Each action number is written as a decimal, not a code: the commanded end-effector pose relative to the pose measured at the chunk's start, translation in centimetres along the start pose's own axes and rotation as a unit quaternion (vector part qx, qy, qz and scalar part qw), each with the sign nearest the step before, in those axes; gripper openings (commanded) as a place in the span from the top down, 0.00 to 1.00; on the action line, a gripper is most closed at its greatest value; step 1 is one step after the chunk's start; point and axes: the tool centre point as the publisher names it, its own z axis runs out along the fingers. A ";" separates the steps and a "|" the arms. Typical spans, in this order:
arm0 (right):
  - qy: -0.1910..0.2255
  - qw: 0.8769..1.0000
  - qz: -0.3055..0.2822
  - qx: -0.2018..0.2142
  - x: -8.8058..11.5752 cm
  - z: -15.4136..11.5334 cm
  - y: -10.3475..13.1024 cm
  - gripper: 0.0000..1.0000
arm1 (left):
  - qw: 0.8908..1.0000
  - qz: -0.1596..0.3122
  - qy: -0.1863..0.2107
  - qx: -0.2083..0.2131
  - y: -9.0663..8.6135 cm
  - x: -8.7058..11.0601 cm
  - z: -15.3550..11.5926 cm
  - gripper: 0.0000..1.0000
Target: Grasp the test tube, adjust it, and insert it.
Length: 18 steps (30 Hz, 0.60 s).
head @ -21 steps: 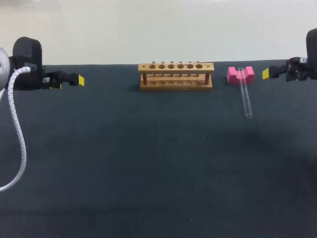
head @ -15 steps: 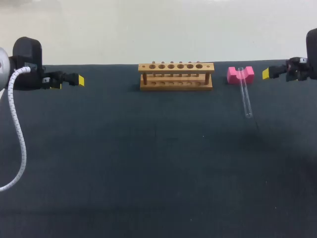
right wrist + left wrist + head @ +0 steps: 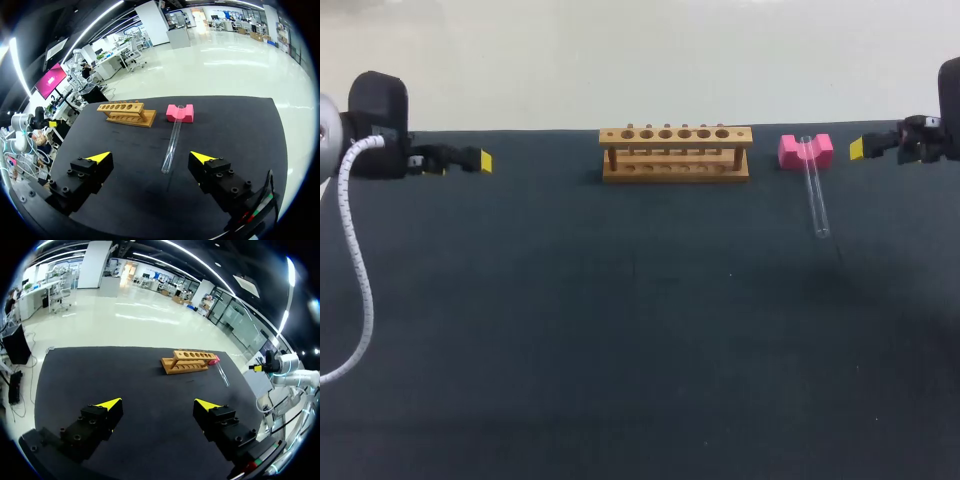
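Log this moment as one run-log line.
stage: pre-grasp | test tube: lying on table, one end on pink block | rack: no tubes | left fingers: open, empty | right fingers: open, tube ahead

Even overhead light; the test tube [image 3: 816, 195] casts only a faint shadow on the table [image 3: 620, 350].

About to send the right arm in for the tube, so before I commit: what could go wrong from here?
1. The tube is round and propped on the block at one end only; the open right jaws closing off-centre might roll it or knock it off.
2. It lies nearly flat, so it needs turning upright; misaligned, it could hit the rack top instead of a hole.
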 end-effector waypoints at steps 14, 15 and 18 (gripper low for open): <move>0.001 1.000 0.000 0.000 0.0 0.0 0.0 0.00 | 0.954 0.216 -0.052 0.199 1.8 -2.1 3.8 0.00; 0.001 1.000 0.000 0.000 0.0 0.0 0.0 0.00 | 0.951 0.225 -0.051 0.204 1.8 -2.2 4.1 0.00; 0.001 1.000 0.000 0.000 0.0 0.0 0.0 0.00 | 0.943 0.248 -0.046 0.216 2.2 -2.4 5.4 0.00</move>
